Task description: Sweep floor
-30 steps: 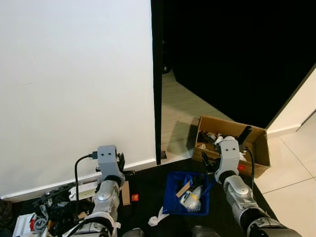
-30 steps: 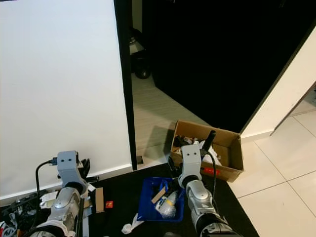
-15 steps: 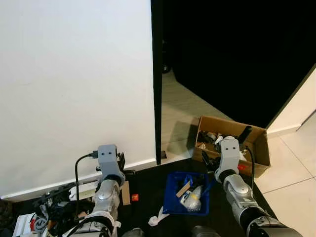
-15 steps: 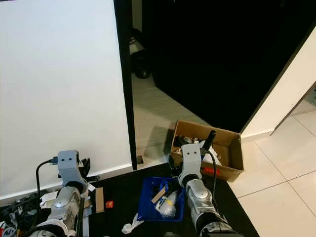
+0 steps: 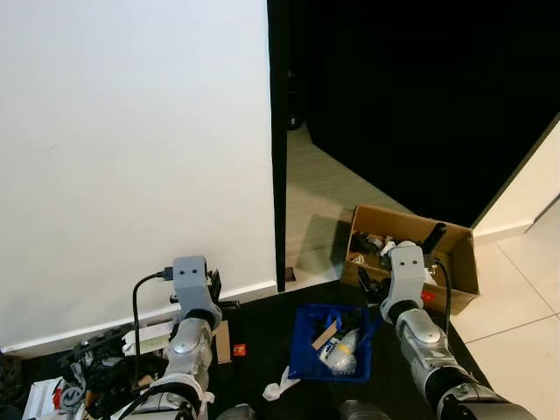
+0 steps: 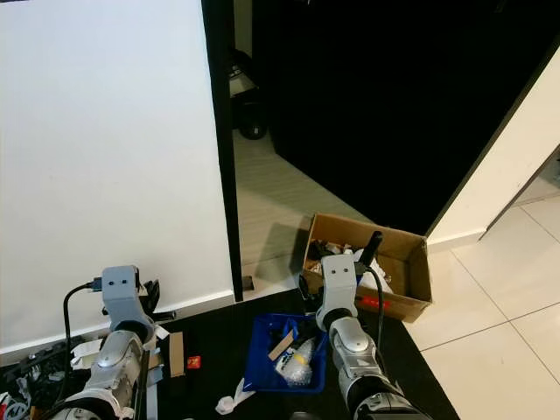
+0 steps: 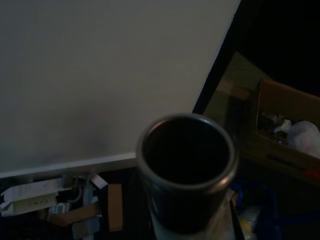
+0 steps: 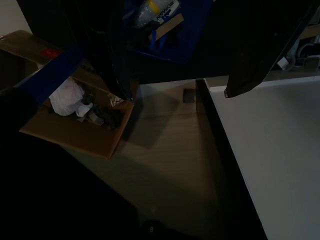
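The left claw (image 5: 213, 286) is raised before the white wall (image 5: 131, 149), closed around a dark tube (image 7: 186, 167) (its open end faces the wrist camera). The right claw (image 8: 175, 82), fingers spread apart, hovers over the edge of the cardboard box (image 5: 455, 262) of rubbish. A blue bin (image 5: 302, 350) sits just beside the box on the dark floor (image 5: 262, 350), with clutter (image 5: 96, 372) by the wall's foot.
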